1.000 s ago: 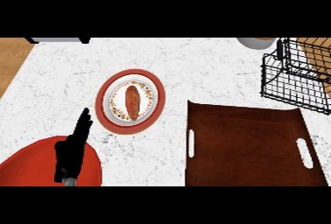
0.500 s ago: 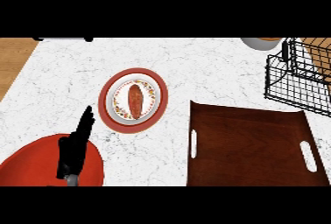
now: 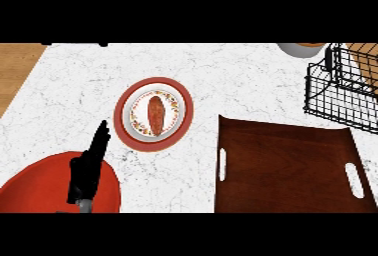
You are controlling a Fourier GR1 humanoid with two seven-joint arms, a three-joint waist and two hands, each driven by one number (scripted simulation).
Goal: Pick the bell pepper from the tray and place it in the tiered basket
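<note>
From above, the white marbled table (image 3: 221, 65) fills most of the head view, with a strip of wooden floor at the upper left. A dark brown tray (image 3: 291, 167) with slot handles lies at the lower right; its flat inside shows nothing on it. Above it, at the right edge, stands the black wire basket (image 3: 343, 100), with something tan just visible through the bars near the top corner. I can't say what that is, and no pepper can be made out on the tray or anywhere else in sight. A pale bowl (image 3: 299, 48) is cut off by the top edge just left of the basket.

Left of the tray sits a red-rimmed plate (image 3: 153, 113) with a patterned inner plate and a reddish-brown piece of food (image 3: 156, 112) lying lengthwise on it. At the lower left is a large red disc (image 3: 44, 187). Over its right side the left hand (image 3: 88, 167) rises from the bottom edge, fingers straight and pressed together, pointing up toward the plate and holding nothing. The right hand does not show.
</note>
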